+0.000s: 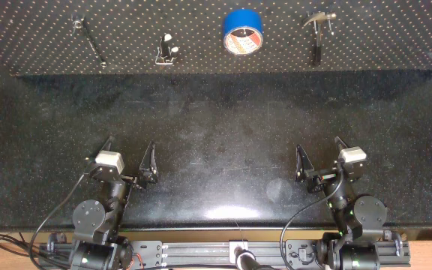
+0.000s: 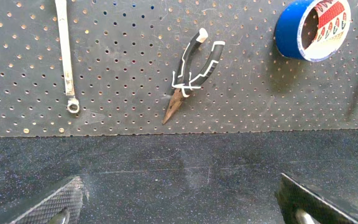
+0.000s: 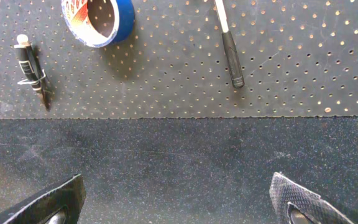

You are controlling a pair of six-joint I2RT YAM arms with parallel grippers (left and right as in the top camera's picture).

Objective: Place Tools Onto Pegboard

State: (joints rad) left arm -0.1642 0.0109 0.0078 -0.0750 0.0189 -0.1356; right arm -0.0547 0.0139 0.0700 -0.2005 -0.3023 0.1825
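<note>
Black counter (image 1: 216, 127) in front of a pegboard (image 1: 396, 45), with four items hung along it.
From the left, the pegboard carries a wrench (image 1: 90, 39), pliers (image 1: 166, 51) nose-down, a blue tape roll (image 1: 243, 33), and what looks like a hammer (image 1: 317, 34), head up. Left tool (image 1: 131, 146) and right tool (image 1: 318, 145) sit over the counter near their arms' bases, well apart from the pegboard, each spread wide and holding nothing.

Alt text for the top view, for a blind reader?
Four tools hang on the pegboard: a wrench, pliers, a blue tape roll and a hammer. Below, the left arm and right arm sit over the black table, jaws open and empty.
</note>
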